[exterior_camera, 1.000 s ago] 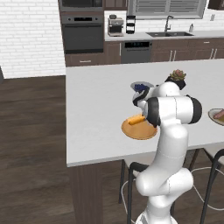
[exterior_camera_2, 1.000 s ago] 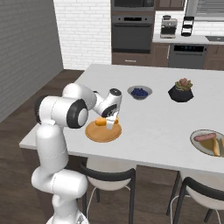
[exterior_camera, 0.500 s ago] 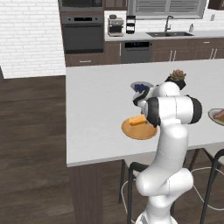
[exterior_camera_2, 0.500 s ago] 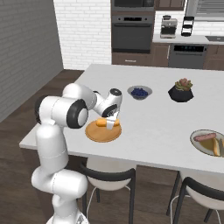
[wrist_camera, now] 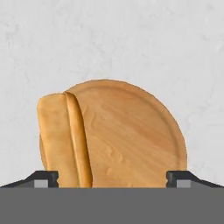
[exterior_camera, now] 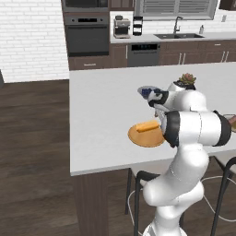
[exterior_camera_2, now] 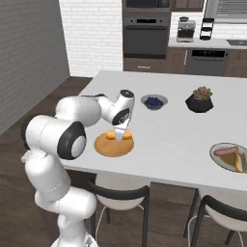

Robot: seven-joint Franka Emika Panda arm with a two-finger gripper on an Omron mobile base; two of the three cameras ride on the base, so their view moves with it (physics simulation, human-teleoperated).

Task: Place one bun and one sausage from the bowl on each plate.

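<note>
Still low over the wooden plate with jaws spread wide, the gripper risks nudging the bun off its edge when lifting.

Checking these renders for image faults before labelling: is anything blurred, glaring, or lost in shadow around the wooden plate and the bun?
Hand view: sharp, evenly lit, no glare; the bun and wooden plate show clear grain, almost no cast shadow. Left base view: crisp, but the arm hides part of the plate. Right base view: flat light, with the gripper overlapping the bun.
</note>
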